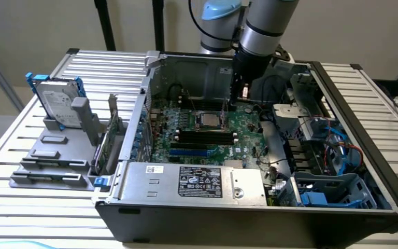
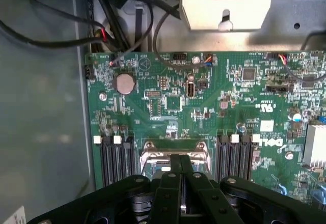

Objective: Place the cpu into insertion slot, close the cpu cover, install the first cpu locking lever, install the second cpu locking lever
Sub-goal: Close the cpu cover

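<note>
Inside the open computer case the green motherboard (image 1: 244, 124) lies flat. Its insertion slot (image 1: 208, 120) is a small square socket with a shiny metal rim and a pale centre. My gripper (image 1: 231, 106) hangs on the arm just above the socket's far edge, toward the exterior view's right. In the wrist view the two black fingers (image 2: 173, 183) stand side by side, shut, over the socket's silvery frame (image 2: 153, 158). The fingers hide the socket's middle. Whether the cpu lies in the socket and how the cpu cover stands I cannot tell.
Long black memory slots (image 2: 114, 158) flank the socket. Black cables (image 2: 122, 10) and a metal bracket (image 2: 224, 5) lie beyond the board. The power supply (image 1: 192, 181) sits at the case front, and a blue drive cage (image 1: 330, 192) at the exterior view's right. A hard drive (image 1: 57, 104) stands outside.
</note>
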